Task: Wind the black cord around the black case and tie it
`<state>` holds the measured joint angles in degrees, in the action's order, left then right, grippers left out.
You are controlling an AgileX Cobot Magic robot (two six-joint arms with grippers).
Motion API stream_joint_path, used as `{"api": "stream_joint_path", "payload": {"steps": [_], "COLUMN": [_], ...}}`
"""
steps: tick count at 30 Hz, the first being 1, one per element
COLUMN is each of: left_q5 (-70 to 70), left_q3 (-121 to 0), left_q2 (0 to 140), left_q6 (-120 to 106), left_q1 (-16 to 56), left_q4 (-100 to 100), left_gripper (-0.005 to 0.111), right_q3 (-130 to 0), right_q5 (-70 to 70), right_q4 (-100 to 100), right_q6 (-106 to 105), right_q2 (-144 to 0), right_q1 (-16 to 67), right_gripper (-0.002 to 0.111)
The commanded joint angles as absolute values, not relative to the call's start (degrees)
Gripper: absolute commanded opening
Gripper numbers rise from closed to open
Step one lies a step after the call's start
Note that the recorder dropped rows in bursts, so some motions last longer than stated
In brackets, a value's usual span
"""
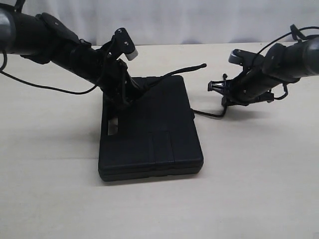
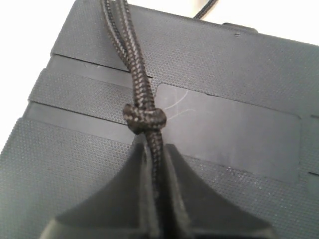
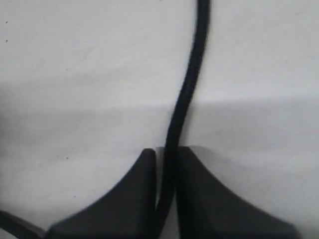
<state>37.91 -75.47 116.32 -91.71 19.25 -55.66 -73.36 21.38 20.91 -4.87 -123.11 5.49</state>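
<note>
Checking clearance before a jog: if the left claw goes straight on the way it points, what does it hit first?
Most likely the case lid. The left claw pinches the cord and points at the lid just past the knot, with nothing else between. How close it is, I cannot tell.

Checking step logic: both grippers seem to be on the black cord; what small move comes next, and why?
Probably the right gripper should pull the black cord taut, away from the black case. Its jaws are closing on the cord over the table, while the left gripper clamps it beside the knot above the case.
</note>
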Motion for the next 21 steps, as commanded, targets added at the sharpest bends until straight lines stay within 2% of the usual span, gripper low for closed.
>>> {"api": "stream_joint_path", "payload": {"steps": [1,7,16,21], "left_q5": [37.7,36.0,33.0,32.5], "left_q3": [-75.4,-75.4,-75.4,-75.4], "left_q2": [116.3,116.3,116.3,116.3], "left_q6": [-91.7,-91.2,-84.2,-80.6], "left_q1": [19.4,19.4,19.4,19.4], "left_q4": [-56.8,-62.5,-70.2,-69.9], "left_gripper": [0.000,0.000,0.000,0.000], "right_q3": [-72.3,-65.3,-55.9,-53.2], "right_q5": [22.2,3.4,-24.8,-31.0], "right_q4": [22.6,36.9,30.8,28.1], "right_q6": [-16.5,-35.5,-38.8,-38.8], "right_q2": [-126.4,-124.1,-121.0,-118.8], "right_q1": [5.5,7.1,18.3,20.8], "right_gripper": [0.004,0.004,0.004,0.004]}}
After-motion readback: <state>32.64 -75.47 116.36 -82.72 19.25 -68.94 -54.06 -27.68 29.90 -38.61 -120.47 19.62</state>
